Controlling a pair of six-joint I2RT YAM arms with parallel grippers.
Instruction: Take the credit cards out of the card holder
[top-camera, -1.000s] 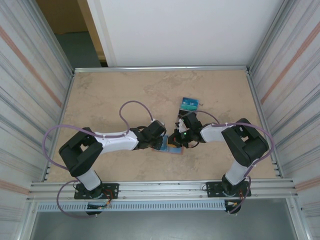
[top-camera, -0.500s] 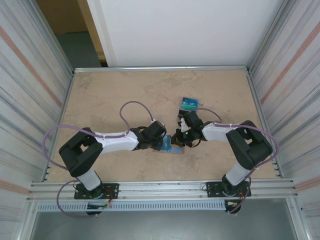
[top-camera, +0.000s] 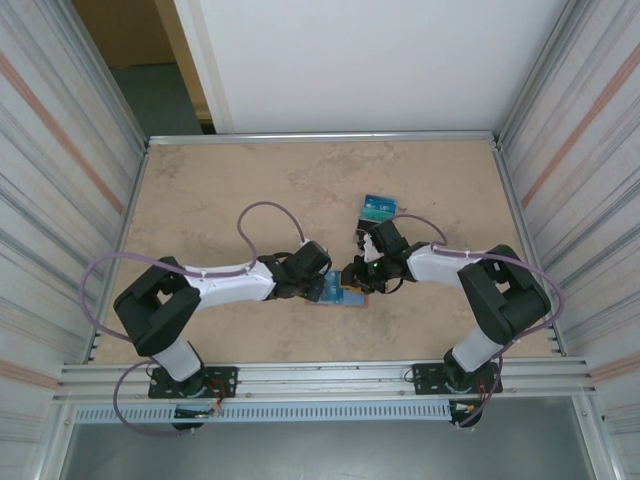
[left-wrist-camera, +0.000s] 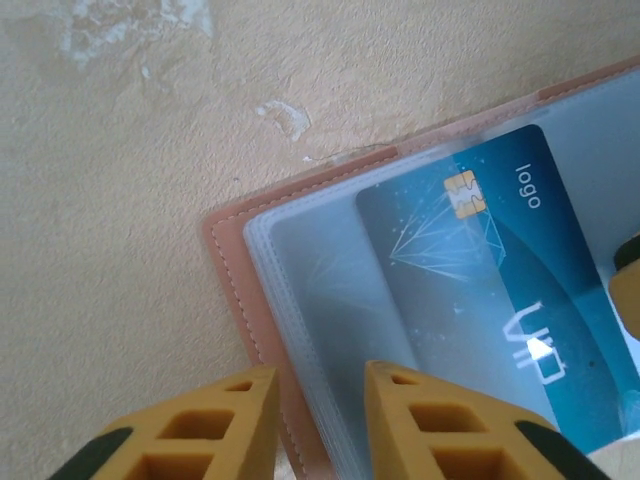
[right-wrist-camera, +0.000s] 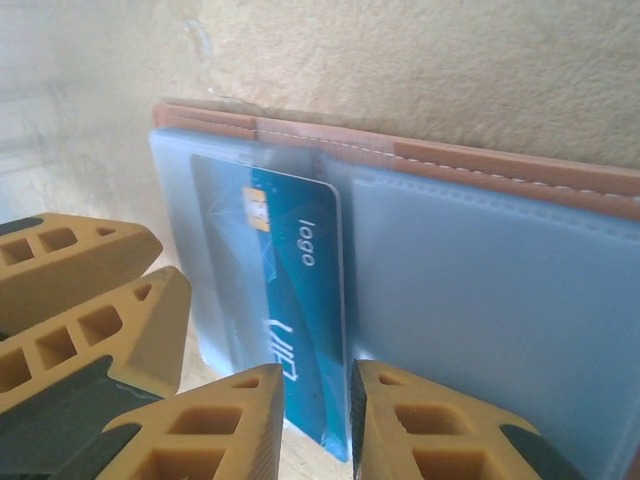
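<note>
- Near the middle of the overhead view, low on the tan table (top-camera: 220, 190), the card holder (top-camera: 347, 294) lies open and flat, with both arms meeting over it.
- Just above and right of it sits a small pile of blue, green and black cards, apart from the holder.
- The left gripper (left-wrist-camera: 318, 385) comes in from the left; in its wrist view its yellow jaws stand a little apart, and the holder's salmon stitched edge and the clear sleeves (left-wrist-camera: 300, 250) show through the gap. The holder lies flat under the fingertips rather than pinched between them.
- A blue credit card (left-wrist-camera: 480, 290) printed "logo", with a gold chip, sits in a sleeve at the right of that frame.
- The right gripper (right-wrist-camera: 318, 390) also has its jaws slightly parted, at the bottom of its wrist view, with the card's lower edge visible in the narrow gap.
- At that frame's left, the left gripper's fingers (right-wrist-camera: 80, 270) rest beside the sleeves.
</note>
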